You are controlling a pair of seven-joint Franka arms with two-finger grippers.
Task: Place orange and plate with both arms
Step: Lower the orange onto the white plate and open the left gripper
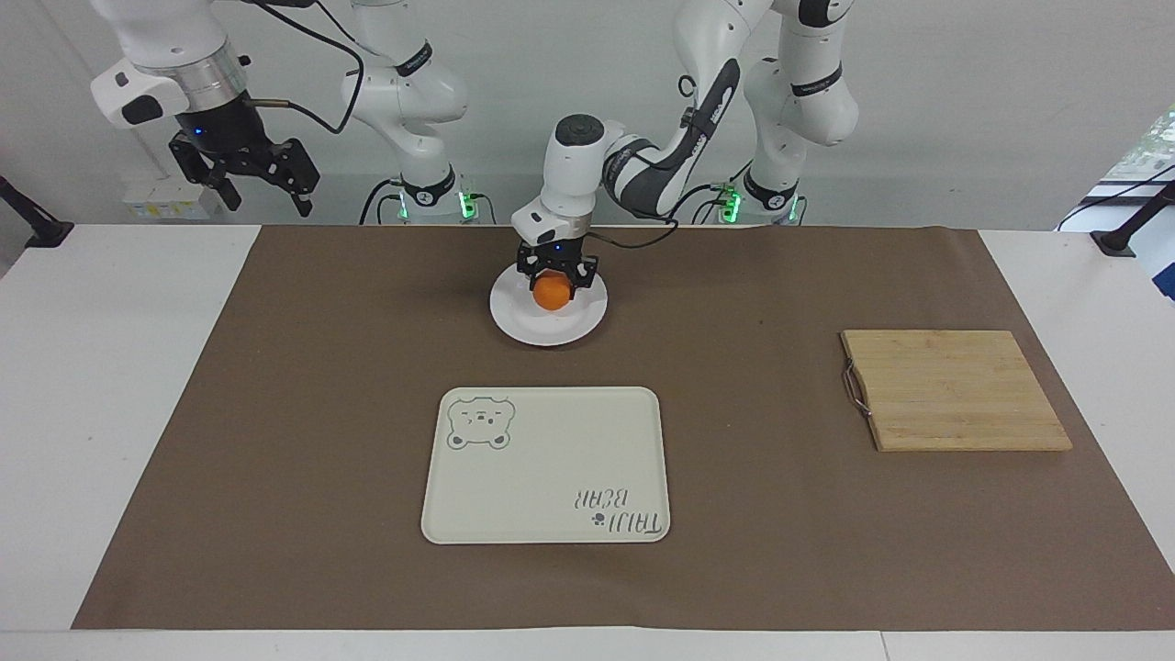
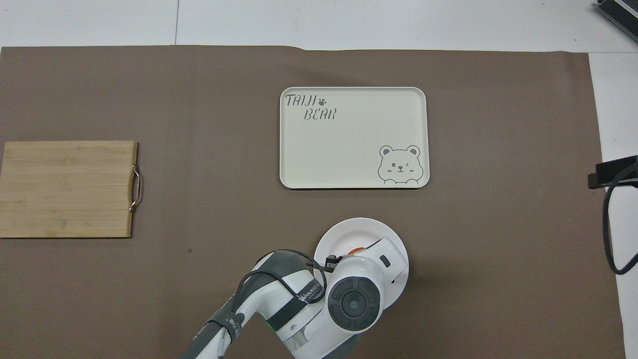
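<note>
The left gripper pinches the small round bright-orange fruit low over the round glossy white plate. The orange looks light and firm, apt to roll; the plate seems slick and breakable, best taken at its raised rim. The right gripper waits aloft, fingers spread, holding nothing.

Table, brown mat, plate, tray, board
</note>
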